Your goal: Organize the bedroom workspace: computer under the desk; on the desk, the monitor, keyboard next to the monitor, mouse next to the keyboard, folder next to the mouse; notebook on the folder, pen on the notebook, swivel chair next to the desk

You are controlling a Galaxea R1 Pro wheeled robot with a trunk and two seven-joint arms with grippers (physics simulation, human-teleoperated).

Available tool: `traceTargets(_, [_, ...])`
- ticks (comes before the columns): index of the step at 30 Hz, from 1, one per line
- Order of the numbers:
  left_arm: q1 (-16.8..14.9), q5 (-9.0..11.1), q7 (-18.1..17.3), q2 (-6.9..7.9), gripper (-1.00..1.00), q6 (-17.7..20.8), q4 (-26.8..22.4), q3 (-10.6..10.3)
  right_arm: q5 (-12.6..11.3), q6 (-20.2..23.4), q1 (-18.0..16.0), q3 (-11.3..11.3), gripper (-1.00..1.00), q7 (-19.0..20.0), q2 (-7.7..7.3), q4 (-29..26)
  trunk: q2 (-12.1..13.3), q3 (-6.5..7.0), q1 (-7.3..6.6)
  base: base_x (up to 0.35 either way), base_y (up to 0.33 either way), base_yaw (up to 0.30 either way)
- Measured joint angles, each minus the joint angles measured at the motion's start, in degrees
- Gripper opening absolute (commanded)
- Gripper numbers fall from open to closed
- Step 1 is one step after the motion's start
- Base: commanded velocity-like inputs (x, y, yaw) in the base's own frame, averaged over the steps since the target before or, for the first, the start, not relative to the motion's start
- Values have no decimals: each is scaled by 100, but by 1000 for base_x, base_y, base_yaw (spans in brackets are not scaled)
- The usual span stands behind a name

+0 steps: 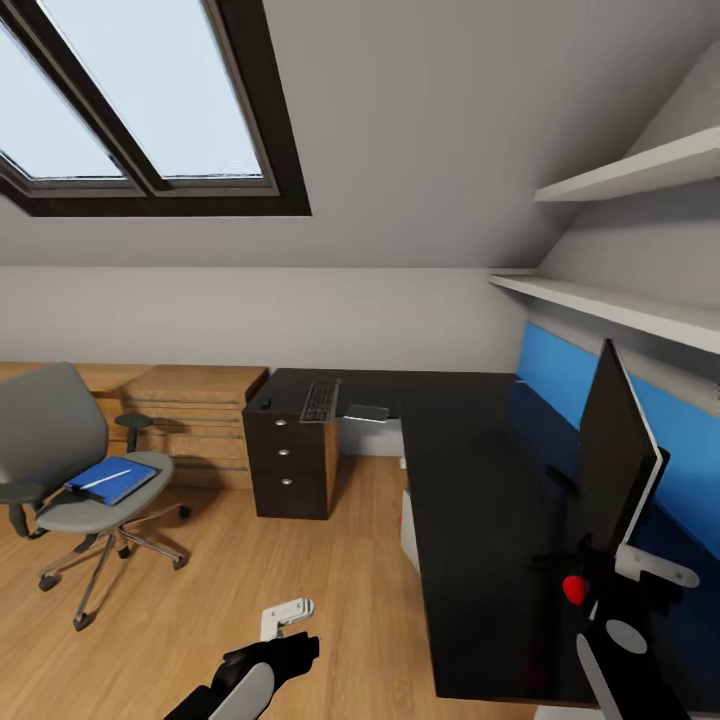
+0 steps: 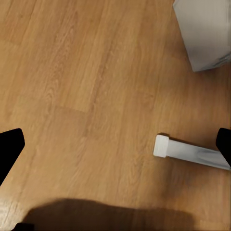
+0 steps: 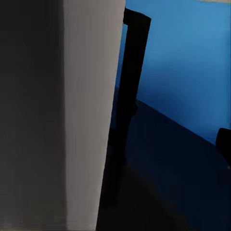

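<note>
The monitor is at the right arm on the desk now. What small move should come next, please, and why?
Probably ease the right gripper off the monitor. The screen already stands upright on the desk, edge-on before the blue wall panel. Whether the jaws grip it, I cannot tell. The keyboard lies far away at the desk's other end and wants bringing next.

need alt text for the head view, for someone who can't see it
An attic bedroom with an L-shaped black-topped desk: a wide black flat monitor stands on it at right, near the right gripper, and a slim dark-grey keyboard lies at the far end. At left, a grey swivel chair holds a blue folder.
</note>
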Motion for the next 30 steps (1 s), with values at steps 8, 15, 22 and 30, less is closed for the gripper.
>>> traceTargets(8, [0, 0, 2, 0, 100, 1, -1, 0, -12, -4, 0, -1, 100, -2, 3, 10, 1, 0, 0, 0, -122, 0])
traceTargets(15, [0, 0, 3, 0, 100, 1, -1, 1, -23, -9, 1, -1, 100, 0, 3, 74, 0, 0, 0, 0, -5, 0])
traceTargets(22, [0, -8, -4, 8, 100, 2, -1, 15, -38, -58, 1, -6, 100, -7, 11, 62, 1, 0, 0, 0, 0, 0])
traceTargets(30, [0, -12, -2, 10, 100, 2, -4, 18, -37, -179, 1, 12, 100, -6, 25, 64, 1, 0, 0, 0, 0, 0])
